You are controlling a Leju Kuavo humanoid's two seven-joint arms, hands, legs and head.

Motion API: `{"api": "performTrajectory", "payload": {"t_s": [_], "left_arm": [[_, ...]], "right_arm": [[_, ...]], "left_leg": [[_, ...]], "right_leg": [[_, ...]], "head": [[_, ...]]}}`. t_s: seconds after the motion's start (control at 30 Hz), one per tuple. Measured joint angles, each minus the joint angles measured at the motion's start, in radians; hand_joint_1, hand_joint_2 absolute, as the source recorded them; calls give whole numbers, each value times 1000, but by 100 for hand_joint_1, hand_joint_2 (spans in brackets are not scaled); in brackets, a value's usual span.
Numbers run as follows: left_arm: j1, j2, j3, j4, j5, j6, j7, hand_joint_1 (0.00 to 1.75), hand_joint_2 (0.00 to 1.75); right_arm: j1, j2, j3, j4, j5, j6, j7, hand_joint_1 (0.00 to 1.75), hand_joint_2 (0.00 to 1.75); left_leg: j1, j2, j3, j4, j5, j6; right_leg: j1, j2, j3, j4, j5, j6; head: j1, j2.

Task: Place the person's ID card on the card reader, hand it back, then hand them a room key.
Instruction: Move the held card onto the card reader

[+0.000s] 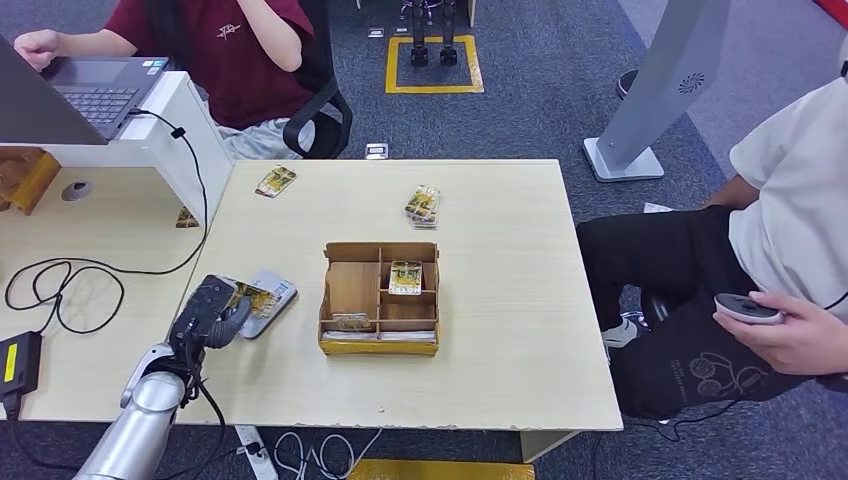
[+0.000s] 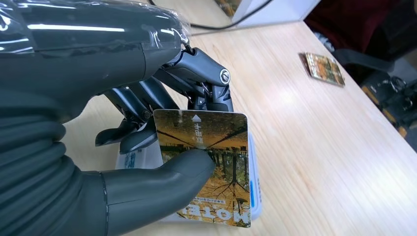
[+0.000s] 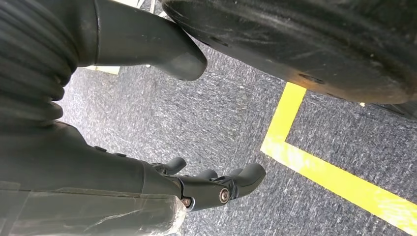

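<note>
I see left hand (image 2: 147, 147) pinching glossy rectangular ID card (image 2: 204, 164) over grey card reader (image 1: 268, 300) | right hand (image 3: 196, 123) spread, empty

The card (image 2: 204, 167), printed with an autumn-tree picture and "HOTEL", is pinched in the left hand (image 1: 208, 313) just over the pale grey reader (image 1: 270, 296) lying flat near the desk's (image 1: 500, 340) left edge.

My right hand (image 3: 196, 123) hung over grey carpet (image 3: 216, 118), thumb (image 3: 162, 46) and fingers (image 3: 236, 182) spread apart, nothing held between them. A yellow tape line (image 3: 334, 179) ran across the carpet and bent at a corner just past my fingertips.
</note>
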Motion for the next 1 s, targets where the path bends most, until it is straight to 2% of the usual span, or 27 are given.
{"api": "performTrajectory", "payload": {"t_s": [0.23,0.6,0.87,1.0], "left_arm": [[-34,-5,0,60,-25,75,0,175,175],[-61,-7,1,96,-49,101,-6,175,175],[-80,-18,0,159,-207,232,31,175,175],[-92,-27,0,198,-268,266,45,175,175]], "right_arm": [[1,3,-17,0,16,-1,-2,0,175],[5,1,-37,0,27,14,-19,0,175],[5,1,-47,0,49,15,-20,0,175],[5,2,-57,-1,59,15,-20,0,175]], "left_leg": [[0,0,0,0,0,0],[0,0,0,0,0,0],[0,0,0,0,0,0],[0,0,0,0,0,0]], "right_leg": [[0,0,0,0,0,0],[0,0,0,0,0,0],[0,0,0,0,0,0],[0,0,0,0,0,0]], "head": [[0,0],[0,0],[0,0],[0,0]]}}
